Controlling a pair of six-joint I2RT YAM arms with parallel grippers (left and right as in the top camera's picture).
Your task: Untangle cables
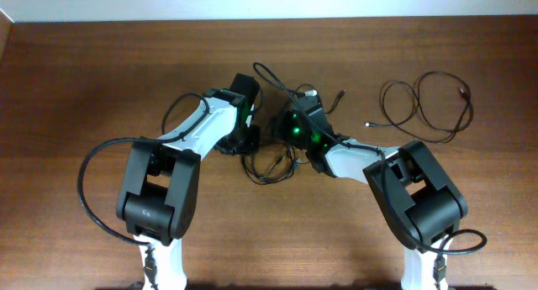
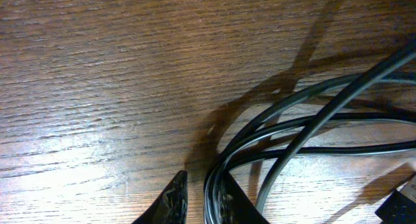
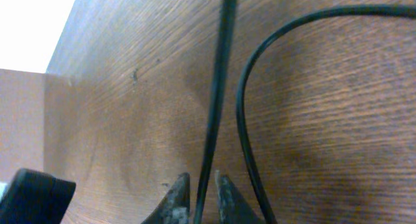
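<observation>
A tangle of thin black cables point(image 1: 271, 162) lies at the table's middle, between my two grippers. My left gripper point(image 1: 244, 143) is low at its left edge. In the left wrist view its gripper point(image 2: 198, 198) stands slightly open; looped cable strands point(image 2: 312, 113) rest against the right finger, and bare wood shows beside the left one. My right gripper point(image 1: 290, 122) sits at the tangle's upper right. In the right wrist view that gripper point(image 3: 203, 185) is slightly open, with one straight cable point(image 3: 221, 74) between its fingers, while a second cable point(image 3: 242, 107) curves past just to the right.
A separate loose black cable point(image 1: 424, 109) lies in loops at the far right. One strand point(image 1: 261, 70) curls up behind the grippers. A black block point(image 3: 32, 195) shows at the lower left of the right wrist view. The table's far edge point(image 1: 269, 19) meets a white wall.
</observation>
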